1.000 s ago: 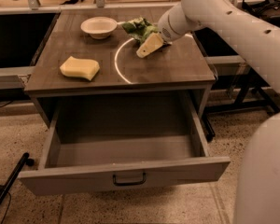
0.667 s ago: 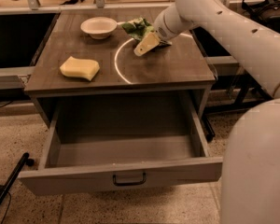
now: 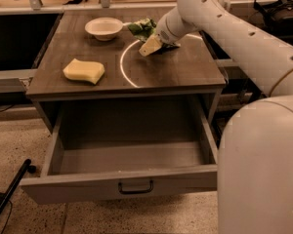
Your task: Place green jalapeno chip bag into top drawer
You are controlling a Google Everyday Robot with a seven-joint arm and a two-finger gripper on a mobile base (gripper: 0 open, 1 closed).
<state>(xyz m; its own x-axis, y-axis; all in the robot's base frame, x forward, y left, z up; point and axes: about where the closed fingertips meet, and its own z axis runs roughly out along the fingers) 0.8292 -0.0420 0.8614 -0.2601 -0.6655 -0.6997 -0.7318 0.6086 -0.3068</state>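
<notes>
The green jalapeno chip bag [image 3: 142, 28] lies on the back of the wooden tabletop [image 3: 176, 72], right of a white bowl. My gripper [image 3: 152, 45] reaches in from the right on the white arm and sits at the bag's front right edge, its pale fingertip [image 3: 149, 47] low over the tabletop and partly covering the bag. The top drawer [image 3: 122, 186] is pulled wide open below the tabletop, empty inside, with a small dark handle [image 3: 135, 187] at its front centre.
A white bowl [image 3: 104, 28] stands at the back left of the tabletop. A yellow sponge [image 3: 84, 70] lies at the front left. A white arc is marked on the tabletop. My white arm and body fill the right side.
My gripper has shifted slightly left and toward the back, closer onto the chip bag. The bag, bowl, sponge and drawer have not moved.
</notes>
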